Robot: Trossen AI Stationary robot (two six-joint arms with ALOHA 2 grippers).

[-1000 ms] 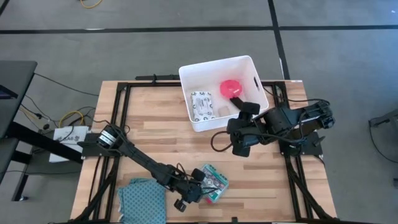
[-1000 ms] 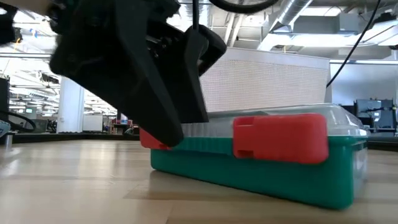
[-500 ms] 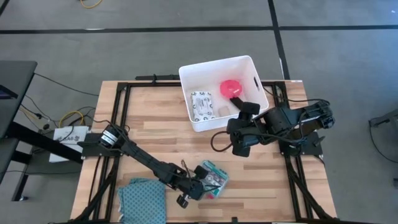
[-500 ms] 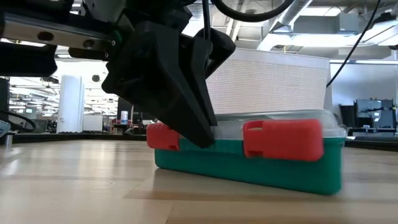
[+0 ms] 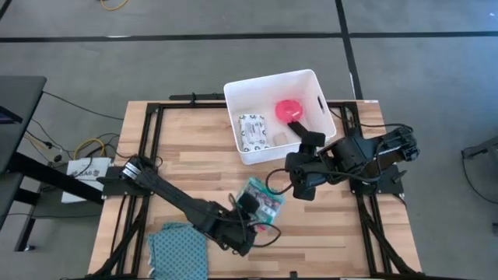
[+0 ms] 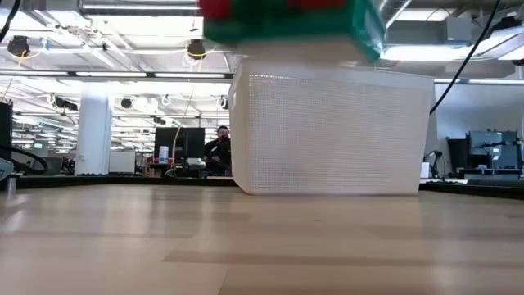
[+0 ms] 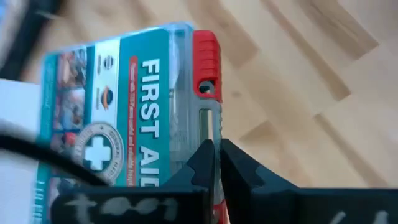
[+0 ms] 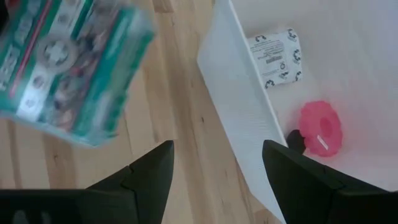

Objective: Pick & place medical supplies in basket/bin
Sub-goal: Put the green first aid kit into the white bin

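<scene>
The green-and-red printed pack (image 5: 263,201) hangs above the table's near middle, with my left gripper (image 5: 249,211) shut on it. The low view shows it blurred at the top (image 6: 286,16), and it also appears in the right wrist view (image 8: 68,68). The white bin (image 5: 280,117) stands at the far middle. It holds a white patterned packet (image 5: 253,128), a pink-red disc (image 5: 289,110), a beige block (image 5: 276,138) and a small black piece (image 8: 295,140). My right gripper (image 5: 300,187) is open just right of the pack, near the bin's near wall. My left gripper pinches the pack's clasp-side edge (image 7: 208,127) between its two fingers, just beside a red clasp (image 7: 205,62). The fingers come slanting from the table's near left. The pack is lifted clear of the table and tilted.
A folded teal cloth (image 5: 177,247) lies at the near left edge, beside the left arm. The black frame rails (image 5: 152,132) run along the table's sides. Bare wood lies between the pack and the bin.
My left gripper has taken hold of the pack and lifted it clear of the table. It has carried the pack up and toward the far edge, nearer the bin. The pack lay flat on the wood before.
</scene>
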